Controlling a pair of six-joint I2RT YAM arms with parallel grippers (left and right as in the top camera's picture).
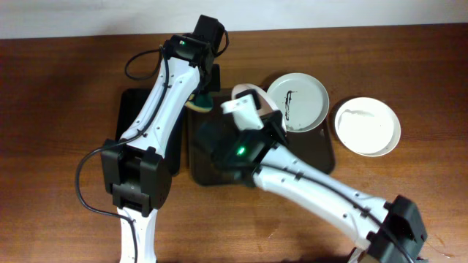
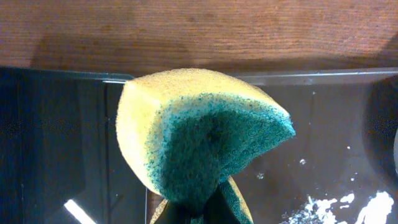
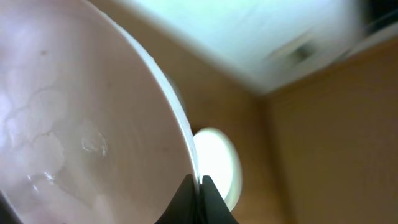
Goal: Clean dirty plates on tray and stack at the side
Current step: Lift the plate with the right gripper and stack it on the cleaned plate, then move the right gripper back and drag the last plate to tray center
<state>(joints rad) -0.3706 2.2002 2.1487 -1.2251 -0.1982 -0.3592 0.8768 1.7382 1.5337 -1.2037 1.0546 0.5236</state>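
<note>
While the left pincer (image 2: 198, 210) clamps a yellow-green sponge (image 2: 199, 134) over the far left corner of the tray (image 1: 319, 150), the right pincer (image 3: 198, 194) pinches the rim of a tilted white plate (image 3: 74, 124).

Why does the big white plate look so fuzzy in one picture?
Right wrist view: the round white plate sits close to the lens, so it looks soft; left wrist view: the yellow-and-green sponge is sharp, the dark brown tray glints along its rim.

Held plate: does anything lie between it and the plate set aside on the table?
Yes. The streaked plate lies flat on the tray, between the held plate in the right gripper and the side plate; a lifted carry would probably clear it.
</note>
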